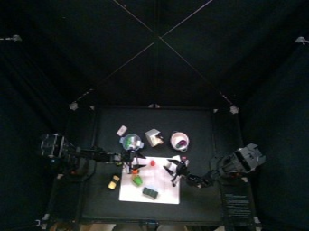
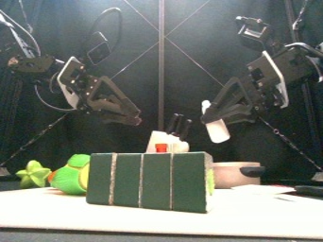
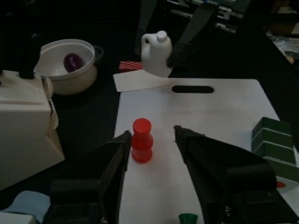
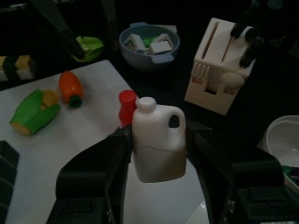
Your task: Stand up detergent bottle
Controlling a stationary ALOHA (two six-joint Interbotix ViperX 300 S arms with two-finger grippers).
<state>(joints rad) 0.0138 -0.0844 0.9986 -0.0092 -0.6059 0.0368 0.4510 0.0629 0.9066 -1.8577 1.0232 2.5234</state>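
Far left in the front view, a green toy (image 2: 74, 173) lies low on the table, with a dark green block (image 2: 149, 180) standing large beside it. Above them hangs the left gripper (image 3: 152, 133), and the left wrist view shows its jaws spread wide, gripping nothing. A small red bottle (image 3: 142, 142) stands upright between them on the white cutting board (image 3: 228, 105). Upper left in that view sits a white bowl (image 3: 61, 68).

Moving right, the right gripper (image 4: 158, 166) has both jaws pressed against the sides of the detergent bottle (image 4: 158, 140), a white jug with a handle. In the left wrist view it appears upper centre, above the board's far edge. Its base is held clear of the table. A knife block (image 4: 222, 54) stands at the upper right of the right wrist view.
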